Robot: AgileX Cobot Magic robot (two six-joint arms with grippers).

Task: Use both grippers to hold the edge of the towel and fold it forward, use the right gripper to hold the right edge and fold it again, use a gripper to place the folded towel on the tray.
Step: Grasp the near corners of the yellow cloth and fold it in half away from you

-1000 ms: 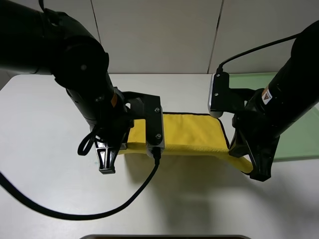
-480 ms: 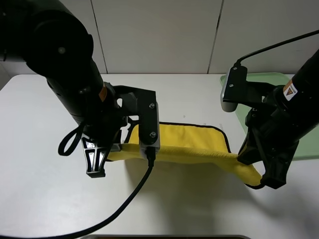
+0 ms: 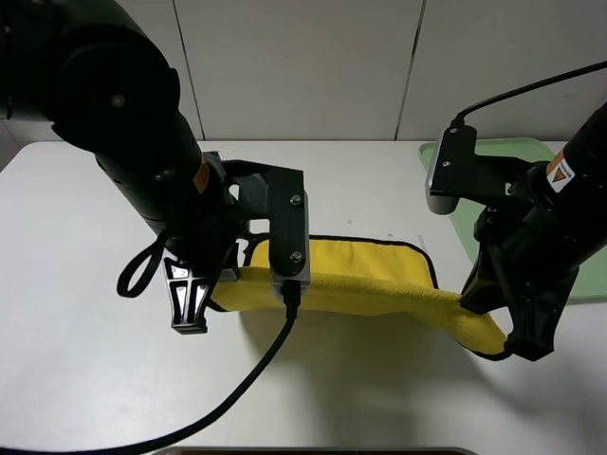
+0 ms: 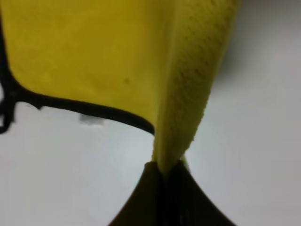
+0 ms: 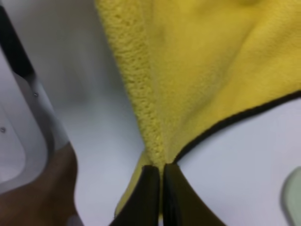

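Yellow plush stretches between two black arms above the white table (image 3: 85, 379). At the cloth's 8 o'clock corner the left gripper (image 4: 164, 176) has its fingers pressed fully together on a pinch of the towel (image 3: 370, 275), holding the near edge (image 3: 379, 301) off the surface. The middle of the towel sags slightly, and its black-trimmed far edge (image 3: 370, 239) lies flat on the table toward 12 o'clock. At the 4 o'clock corner the right gripper (image 5: 162, 181) is likewise closed hard on the cloth, which fans out above its tips. The pale-green tray (image 3: 512, 149) waits at about 2 o'clock from the towel, partly hidden behind the right arm. The first fold looks under way. To land it cleanly, both corners should travel toward 12 o'clock at matching height and pace, with the span kept lightly taut. The near edge should settle squarely on the far trim before either grip lets go.
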